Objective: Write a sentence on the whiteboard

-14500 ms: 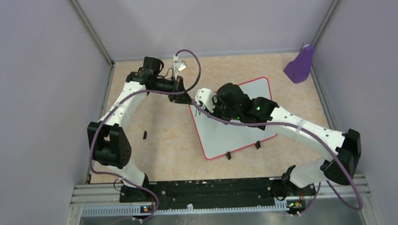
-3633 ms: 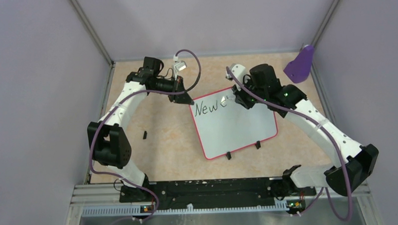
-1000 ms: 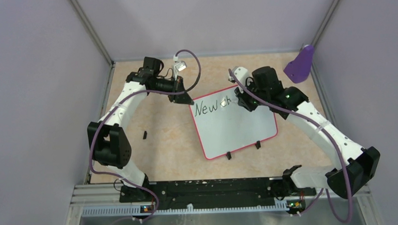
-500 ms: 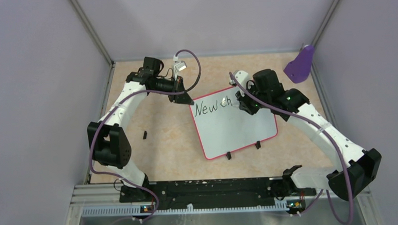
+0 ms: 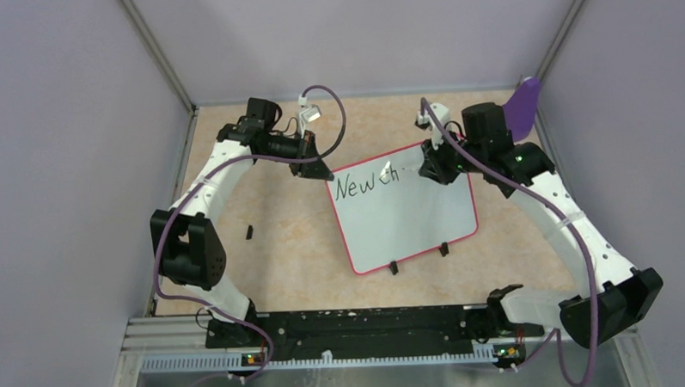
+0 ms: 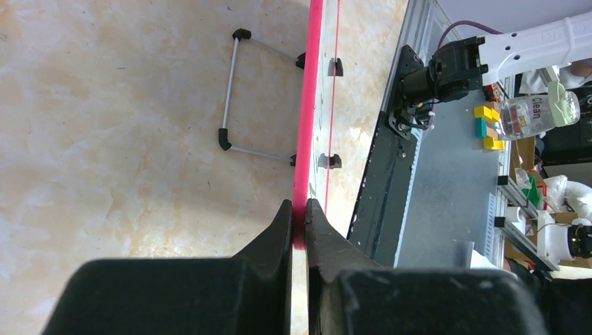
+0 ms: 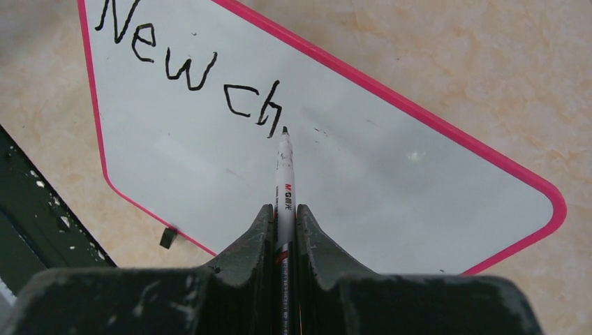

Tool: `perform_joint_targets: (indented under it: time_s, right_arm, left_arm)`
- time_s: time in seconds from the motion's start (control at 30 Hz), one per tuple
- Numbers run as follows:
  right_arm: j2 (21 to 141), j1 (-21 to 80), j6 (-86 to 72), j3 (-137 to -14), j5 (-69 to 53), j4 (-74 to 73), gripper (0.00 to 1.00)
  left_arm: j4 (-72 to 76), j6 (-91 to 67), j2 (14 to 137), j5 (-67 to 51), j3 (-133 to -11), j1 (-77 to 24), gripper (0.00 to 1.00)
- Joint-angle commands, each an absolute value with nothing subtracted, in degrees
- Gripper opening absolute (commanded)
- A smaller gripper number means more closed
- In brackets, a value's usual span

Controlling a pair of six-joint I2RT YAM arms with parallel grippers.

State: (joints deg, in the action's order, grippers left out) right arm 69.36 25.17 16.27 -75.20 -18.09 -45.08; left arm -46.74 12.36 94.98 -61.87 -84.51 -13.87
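Note:
The whiteboard (image 5: 409, 221) lies tilted on the table, white with a pink rim. Its sentence (image 5: 366, 182) reads "New ch" along the far edge, and these dark letters (image 7: 188, 66) also show in the right wrist view. My left gripper (image 5: 324, 172) is shut on the board's far left corner, its jaws pinching the pink rim (image 6: 307, 125). My right gripper (image 5: 431, 168) is shut on a white marker (image 7: 284, 174) over the board's far right part. The marker's tip stands just right of the "h"; whether it touches the surface I cannot tell.
A purple object (image 5: 518, 110) sits at the back right corner. A small black piece (image 5: 249, 233) lies on the table left of the board. Two black clip feet (image 5: 393, 267) line the board's near edge. Grey walls enclose the table.
The "h" after "c" now stands complete. My right gripper has moved to the right and farther back with the marker. The left gripper and the board have not moved.

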Motion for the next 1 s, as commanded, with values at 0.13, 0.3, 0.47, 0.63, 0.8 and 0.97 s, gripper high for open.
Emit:
perform_joint_targets:
  time_s: [0.13,0.3,0.47,0.63,0.8,0.97]
  right_arm:
    - [67.2,22.6,16.52,-75.59,-23.95,-43.93,0.0]
    - [66.8,22.61,16.45,-74.13,-21.11,-42.47,0.0]
    - [67.2,22.63,16.56,-73.75,-19.24,-41.93,0.0]
    - [67.67,22.72,16.36,-73.88,-19.35,-41.93,0.0]
    - [68.66,22.77,16.34,-73.9,-19.5,-42.02,0.0]
    - [69.52,23.6,16.3,-74.14,-18.84,-41.74,0.0]
  left_arm:
    - [-47.95,14.06,93.89,-61.04,-84.03,-14.85,0.0]
    - [-47.97,14.06,93.95,-61.18,-84.16,-14.85,0.0]
    - [-47.99,14.06,93.96,-61.2,-84.02,-14.85,0.0]
    - [-48.03,14.06,93.94,-61.15,-83.98,-14.9,0.0]
    - [-48.04,14.06,93.96,-61.17,-84.07,-14.92,0.0]
    - [-48.08,14.03,94.04,-61.02,-84.14,-14.94,0.0]
